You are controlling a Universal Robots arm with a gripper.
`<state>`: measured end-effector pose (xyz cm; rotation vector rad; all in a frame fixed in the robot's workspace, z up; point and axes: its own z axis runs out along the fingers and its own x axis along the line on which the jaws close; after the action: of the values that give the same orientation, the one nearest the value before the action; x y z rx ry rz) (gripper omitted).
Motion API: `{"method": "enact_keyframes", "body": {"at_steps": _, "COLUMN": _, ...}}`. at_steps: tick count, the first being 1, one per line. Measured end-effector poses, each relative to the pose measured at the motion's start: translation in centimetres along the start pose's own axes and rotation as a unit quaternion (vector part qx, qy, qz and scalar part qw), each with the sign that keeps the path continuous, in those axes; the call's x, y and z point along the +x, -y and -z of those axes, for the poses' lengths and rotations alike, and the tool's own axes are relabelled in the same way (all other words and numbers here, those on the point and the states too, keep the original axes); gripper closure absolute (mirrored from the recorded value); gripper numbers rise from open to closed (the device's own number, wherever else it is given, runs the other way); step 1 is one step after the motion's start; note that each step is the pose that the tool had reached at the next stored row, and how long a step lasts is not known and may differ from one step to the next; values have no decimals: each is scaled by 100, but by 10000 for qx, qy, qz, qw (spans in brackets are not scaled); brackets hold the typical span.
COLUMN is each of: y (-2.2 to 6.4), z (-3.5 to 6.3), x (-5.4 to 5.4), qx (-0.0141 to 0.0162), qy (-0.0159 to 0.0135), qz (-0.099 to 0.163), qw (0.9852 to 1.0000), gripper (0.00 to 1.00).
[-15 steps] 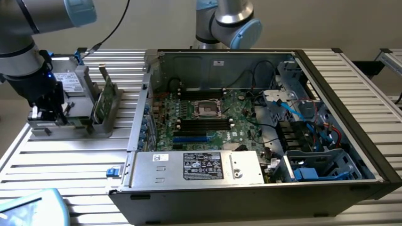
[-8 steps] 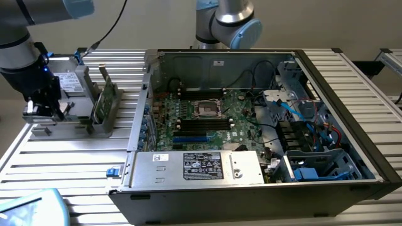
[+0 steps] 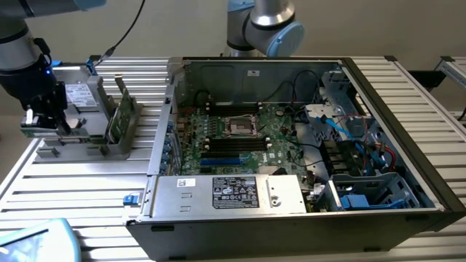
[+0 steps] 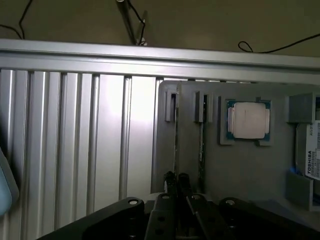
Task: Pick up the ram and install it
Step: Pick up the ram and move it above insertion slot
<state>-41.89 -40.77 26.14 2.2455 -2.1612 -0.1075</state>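
Note:
The ram [image 3: 67, 132] is a thin green stick lying level between my fingers, just above the grey parts holder [image 3: 87, 150] at the exterior view's left. My gripper [image 3: 45, 129] is shut on it. In the wrist view the ram [image 4: 176, 135] shows edge-on as a thin line running away from the shut gripper [image 4: 176, 180], beside the holder's slot brackets. The open computer case [image 3: 407, 164] lies to the exterior view's right. On its motherboard the black memory slots [image 3: 234, 144] sit beside the processor socket [image 3: 240, 126].
Another green board [image 3: 121, 114] stands upright in the holder. A silver processor chip [image 4: 248, 120] and a labelled drive [image 4: 312, 155] also rest in the holder. A second arm [image 3: 266, 24] rises behind the case. A power supply [image 3: 229, 192] fills the case's near side. Slatted table [image 4: 75, 150] surrounds everything.

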Motion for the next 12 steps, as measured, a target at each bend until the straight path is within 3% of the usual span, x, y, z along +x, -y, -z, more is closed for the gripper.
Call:
{"method": "enact_keyframes", "body": {"at_steps": 6, "y": 36, "z": 220, "x": -6, "qx": -19, "qy": 1, "qz": -1, "qw": 10000, "gripper": 87}}
{"method": "enact_keyframes", "body": {"at_steps": 12, "y": 136, "z": 446, "x": -9, "qx": -54, "qy": 2, "qz": -3, "qw": 10000, "gripper": 87}}
